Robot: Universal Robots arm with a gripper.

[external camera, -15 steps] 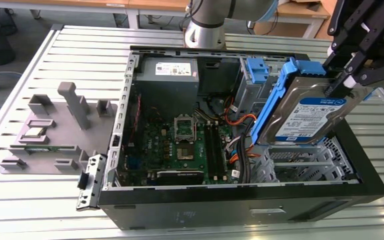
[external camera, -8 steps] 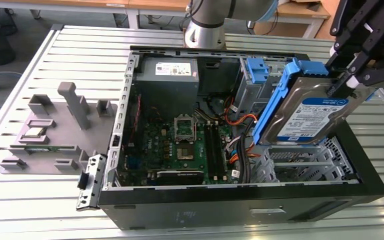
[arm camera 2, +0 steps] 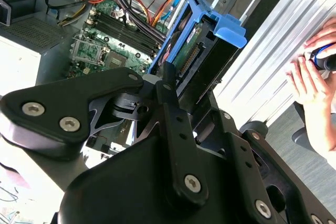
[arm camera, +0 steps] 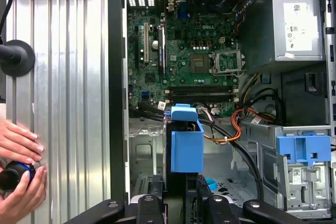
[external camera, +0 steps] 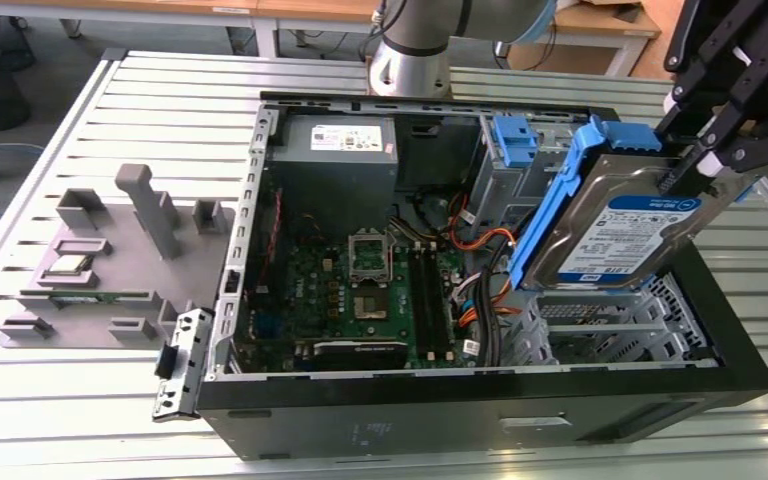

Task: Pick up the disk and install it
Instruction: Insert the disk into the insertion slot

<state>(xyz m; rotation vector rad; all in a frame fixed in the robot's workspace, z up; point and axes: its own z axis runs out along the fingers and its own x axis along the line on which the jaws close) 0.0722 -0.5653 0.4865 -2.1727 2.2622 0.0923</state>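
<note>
The disk point(external camera: 631, 225), a silver drive with a blue-and-white label and a blue plastic bracket point(external camera: 558, 200) along its edges, hangs tilted on edge above the open computer case point(external camera: 491, 385). My gripper point(external camera: 698, 172) is shut on its upper edge. Below it lies the perforated metal drive cage point(external camera: 598, 325) at the case's corner on the exterior view's right. In both wrist views the disk point(arm camera 2: 202, 51) point(arm camera: 186, 140) appears edge-on, held between my black fingers point(arm camera 2: 169, 80), above the cage floor and cables.
A second blue bracket point(external camera: 515, 140) point(arm camera: 303, 153) sits in the bay beside the grey power supply point(external camera: 337, 150). Motherboard point(external camera: 371, 285) and orange cables point(arm camera: 247, 116) lie in the case. A grey parts fixture point(external camera: 104, 260) stands beside the case. A person's hands point(arm camera: 18, 161) point(arm camera 2: 315, 72) hold a small device.
</note>
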